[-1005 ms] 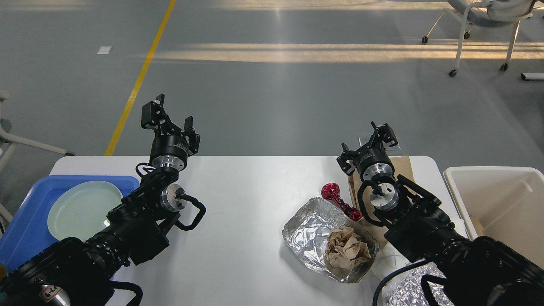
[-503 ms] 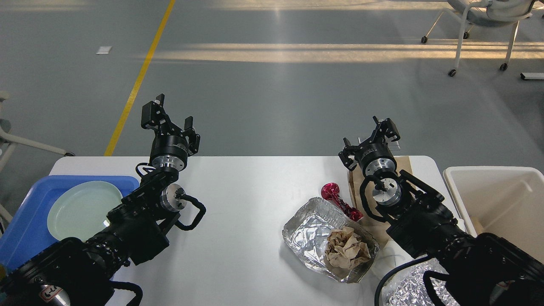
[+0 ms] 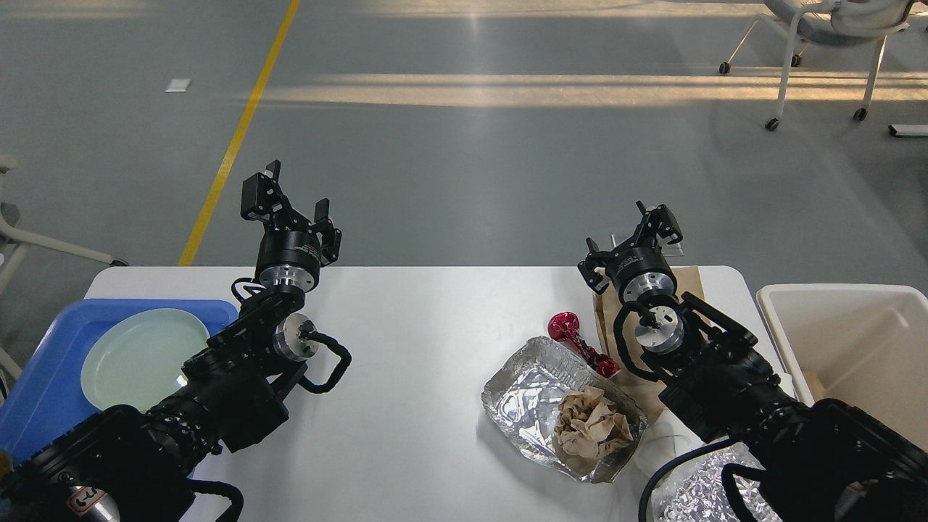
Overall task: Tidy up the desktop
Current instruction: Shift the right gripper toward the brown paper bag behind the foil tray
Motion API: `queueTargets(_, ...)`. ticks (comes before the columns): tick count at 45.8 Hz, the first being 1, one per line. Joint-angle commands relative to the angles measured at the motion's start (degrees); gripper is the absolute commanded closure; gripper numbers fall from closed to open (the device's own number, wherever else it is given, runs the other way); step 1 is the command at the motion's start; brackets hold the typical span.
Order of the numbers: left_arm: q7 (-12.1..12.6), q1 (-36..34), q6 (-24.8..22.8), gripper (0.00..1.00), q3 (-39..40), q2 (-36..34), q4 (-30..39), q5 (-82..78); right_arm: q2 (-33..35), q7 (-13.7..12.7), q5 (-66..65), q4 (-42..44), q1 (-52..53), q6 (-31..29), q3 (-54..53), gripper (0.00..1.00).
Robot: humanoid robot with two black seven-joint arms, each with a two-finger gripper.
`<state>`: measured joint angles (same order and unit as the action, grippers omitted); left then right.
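Mostly bare white desktop [image 3: 420, 319], rounded corners, foil tray [image 3: 533, 395] with crumpled paper [image 3: 591, 424]

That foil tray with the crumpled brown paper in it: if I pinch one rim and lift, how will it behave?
The foil tray looks thin and already wrinkled, so a pinched rim would probably bend rather than lift it level. It seems light, so a push should slide it across the desktop. The crumpled paper sits loose near one end and may tumble out if it tilts.

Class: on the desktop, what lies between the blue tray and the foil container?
In the head view, only my left arm crosses between blue tray and foil container; the desktop there is bare.
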<state>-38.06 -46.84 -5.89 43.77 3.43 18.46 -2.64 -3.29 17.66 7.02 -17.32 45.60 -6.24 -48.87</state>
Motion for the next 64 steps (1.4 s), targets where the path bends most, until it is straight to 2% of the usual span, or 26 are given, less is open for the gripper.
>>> queueTargets(1,0.0,0.0,0.0,0.01,0.0,0.0,0.0,0.0,-0.05,0.0,0.01,-0.17,0.36,0.0,0.0,0.0)
queueTargets(39,0.0,0.0,0.0,0.01,0.0,0.0,0.0,0.0,3.03,0.09,-0.08,-0.26,2.29,-0.61,2.55,0.0)
queueTargets(52,0.0,0.0,0.0,0.01,0.0,0.0,0.0,0.0,1.45,0.7,-0.08,-0.7,2.47,-0.79,2.81,0.0)
queueTargets(59,0.0,0.0,0.0,0.01,0.0,0.0,0.0,0.0,1.01,0.7,-0.08,-0.44,3.79,-5.17,5.35,0.0)
queueTargets(64,0.0,0.0,0.0,0.01,0.0,0.0,0.0,0.0,1.27,0.7,0.01,0.18,7.03,-7.47,12.99,0.0)
